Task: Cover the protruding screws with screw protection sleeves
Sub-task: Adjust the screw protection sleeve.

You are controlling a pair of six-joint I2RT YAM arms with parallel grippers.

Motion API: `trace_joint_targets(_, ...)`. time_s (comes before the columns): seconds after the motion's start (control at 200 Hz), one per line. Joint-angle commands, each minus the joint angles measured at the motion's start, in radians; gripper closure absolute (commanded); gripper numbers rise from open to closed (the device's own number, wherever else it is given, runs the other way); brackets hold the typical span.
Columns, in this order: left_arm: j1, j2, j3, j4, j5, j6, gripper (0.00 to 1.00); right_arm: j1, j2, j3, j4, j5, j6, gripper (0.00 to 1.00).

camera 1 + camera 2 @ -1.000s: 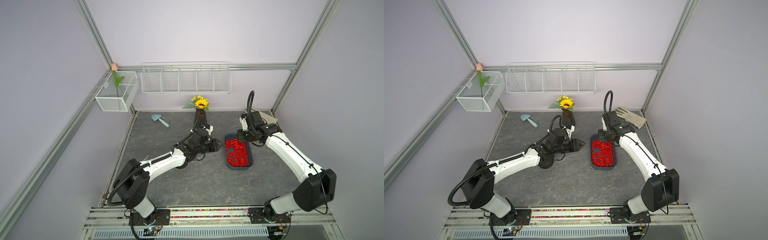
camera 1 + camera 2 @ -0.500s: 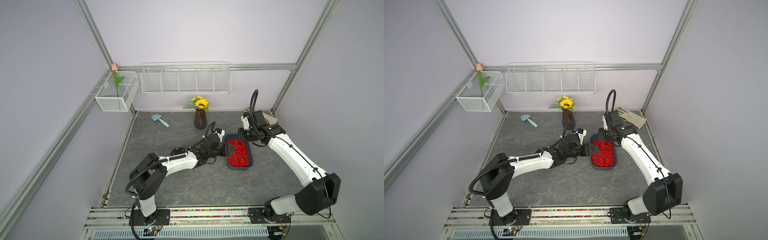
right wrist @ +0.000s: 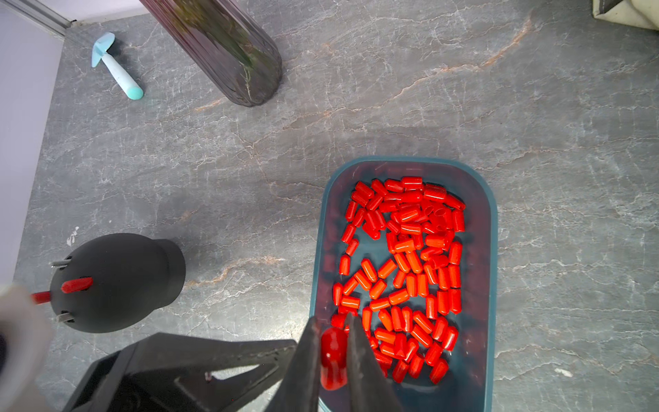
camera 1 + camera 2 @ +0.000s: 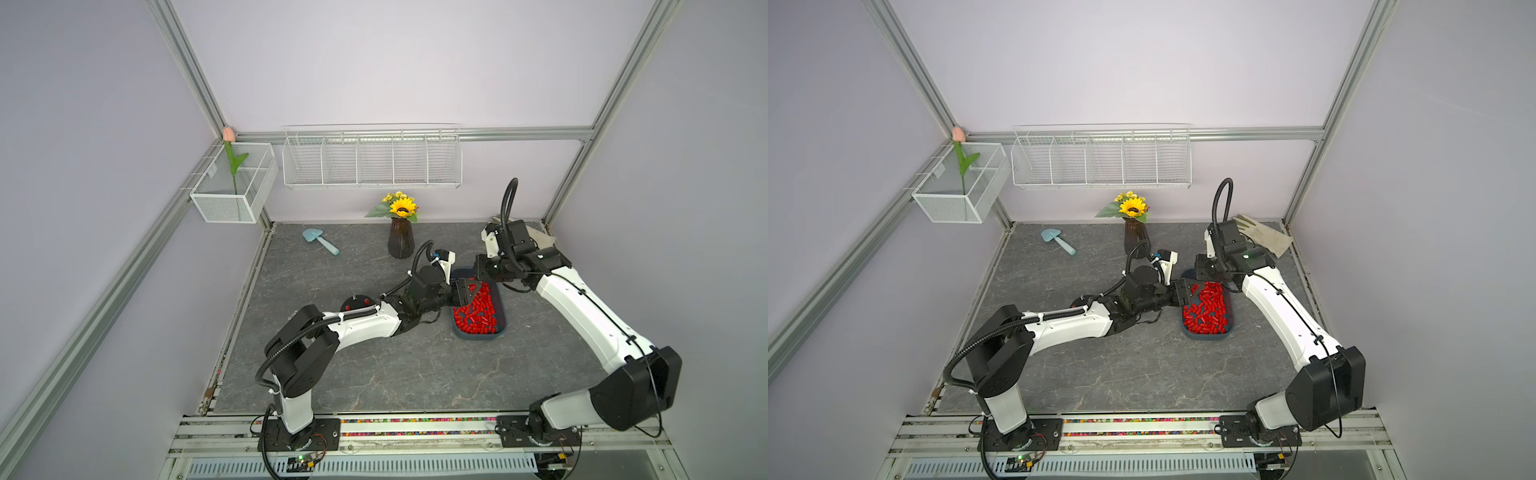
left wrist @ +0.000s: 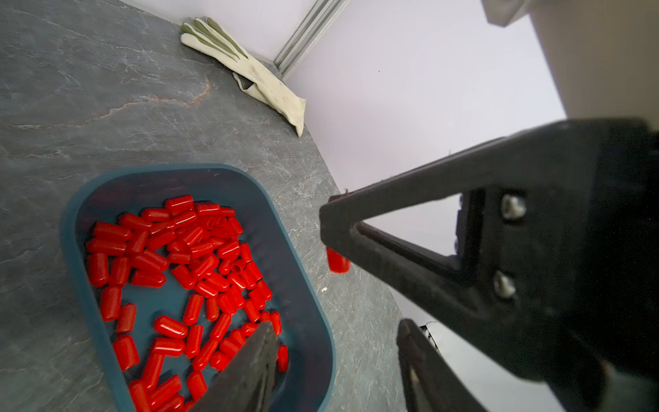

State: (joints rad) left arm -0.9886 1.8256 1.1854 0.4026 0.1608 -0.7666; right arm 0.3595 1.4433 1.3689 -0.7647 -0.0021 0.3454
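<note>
Holding one small bright red capsule-shaped plastic sleeve [image 3: 333, 356], the right fingers [image 3: 306, 356] are pressed together on it above one end of the dark blue oblong plastic tray [image 3: 481, 321]. The long axis of this sleeve runs along the fingers, not across them. Which end is the open one I cannot tell.

The coming move turns on the black matte rounded dome [image 3: 124, 285]. It stands on the grey marbled bench [image 3: 392, 107], well apart from the right fingers and beyond the tray's long side. In a top view it is just beside the left forearm [image 4: 365, 328]. So I judge that the left arm is nearer to it and lies partly in the way.

Out of the dome's crown stick two bare thin silver metal screws [image 3: 60, 264], and two more already wear red sleeves [image 3: 76, 285].

The left fingers [image 5: 342, 221] are apart over the tray, above the heap of glossy loose sleeves [image 5: 185, 257]. One single red sleeve [image 5: 337, 262] shows just under one fingertip; whether it touches that fingertip I cannot tell.
</note>
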Motion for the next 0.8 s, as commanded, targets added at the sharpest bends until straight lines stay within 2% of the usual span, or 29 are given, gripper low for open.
trace_joint_targets(0.0,-0.007,0.032,0.031,0.043,-0.013,-0.006,0.43,-0.003,-0.019,0.021,0.011,-0.023,0.015,0.83)
trace_joint_targets(0.41,-0.007,0.055,0.023,0.144,-0.066,-0.02,0.44,-0.002,-0.039,0.021,0.003,-0.041,0.016,0.83)
trace_joint_targets(0.795,-0.007,0.07,0.032,0.136,-0.082,-0.019,0.44,-0.002,-0.045,0.022,-0.001,-0.052,0.014,0.83)
